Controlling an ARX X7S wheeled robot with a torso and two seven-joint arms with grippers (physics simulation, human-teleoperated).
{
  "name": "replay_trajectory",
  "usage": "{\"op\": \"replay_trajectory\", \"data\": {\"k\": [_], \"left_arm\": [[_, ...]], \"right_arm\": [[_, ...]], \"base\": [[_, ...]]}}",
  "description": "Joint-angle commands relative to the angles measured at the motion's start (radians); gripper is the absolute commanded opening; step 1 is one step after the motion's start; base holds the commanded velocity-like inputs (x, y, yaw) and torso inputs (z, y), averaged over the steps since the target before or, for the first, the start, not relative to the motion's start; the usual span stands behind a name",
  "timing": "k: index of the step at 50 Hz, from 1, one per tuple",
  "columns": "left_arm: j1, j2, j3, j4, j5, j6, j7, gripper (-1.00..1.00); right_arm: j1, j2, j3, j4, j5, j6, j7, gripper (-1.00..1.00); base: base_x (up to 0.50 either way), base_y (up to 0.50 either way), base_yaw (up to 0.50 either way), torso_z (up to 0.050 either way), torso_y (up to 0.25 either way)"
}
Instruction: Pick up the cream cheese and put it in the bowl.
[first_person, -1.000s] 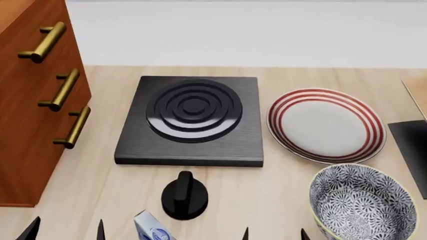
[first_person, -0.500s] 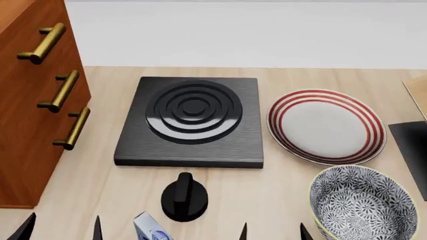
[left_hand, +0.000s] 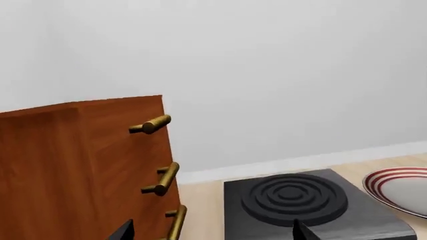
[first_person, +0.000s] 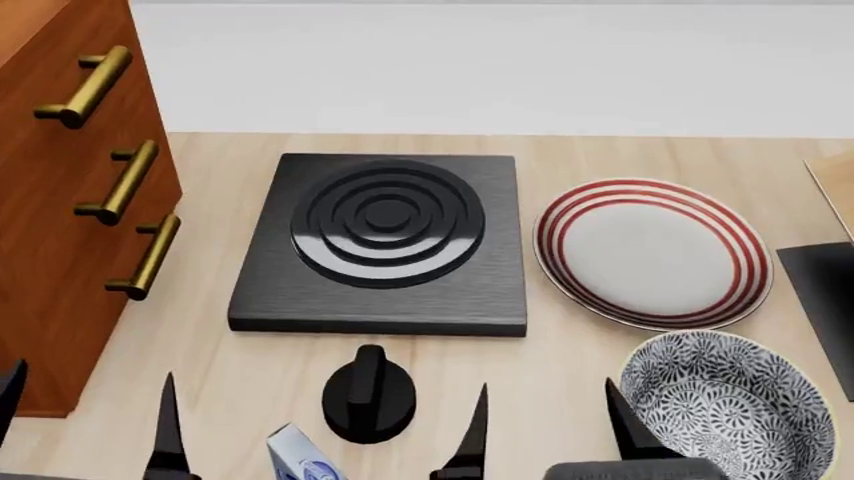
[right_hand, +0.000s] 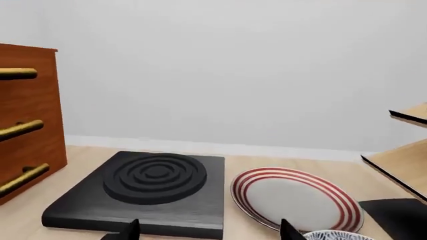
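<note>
Both hands have risen into head view, left hand (first_person: 87, 425) and right hand (first_person: 545, 432) spread wide, empty. With the cream cheese (first_person: 302, 456) beside the knob (first_person: 368, 393) at my near surface edge, I risk clipping that knob or toppling the box

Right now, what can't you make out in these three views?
- Cream cheese: head view's bottom edge cuts it off; only one end shows. Absent from both wrist views.
- Bowl: near rim cut by the head view's bottom edge and the right hand; only a sliver in the right wrist view.
- Left hand: only the fingertips show in any view.
- Black panel: cropped by the right edge; unidentifiable.
</note>
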Motion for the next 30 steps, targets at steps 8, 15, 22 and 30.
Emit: {"op": "replay_trajectory", "data": {"k": [8, 15, 22, 30], "left_arm": [[-0.028, -0.022, -0.008, 0.184, -0.006, -0.123, -0.015, 1.00], [-0.032, -0.019, 0.001, 0.164, 0.000, -0.102, -0.017, 1.00], [-0.017, -0.017, 0.024, 0.077, 0.025, -0.020, -0.021, 1.00], [0.002, -0.019, -0.010, 0.099, 0.014, -0.015, -0.047, 1.00]], "right_arm": [[0.027, 0.026, 0.004, -0.117, 0.014, 0.077, 0.021, 1.00], [0.035, 0.023, 0.003, -0.098, 0.013, 0.080, 0.023, 1.00], [0.025, 0.021, -0.010, -0.063, 0.005, 0.043, 0.012, 1.00], [0.028, 0.017, -0.019, -0.027, -0.006, 0.011, 0.007, 1.00]], "base": [[0.00, 0.00, 0.00, 0.000, 0.000], [0.00, 0.00, 0.00, 0.000, 0.000], [0.00, 0.00, 0.00, 0.000, 0.000], [0.00, 0.00, 0.00, 0.000, 0.000]]}}
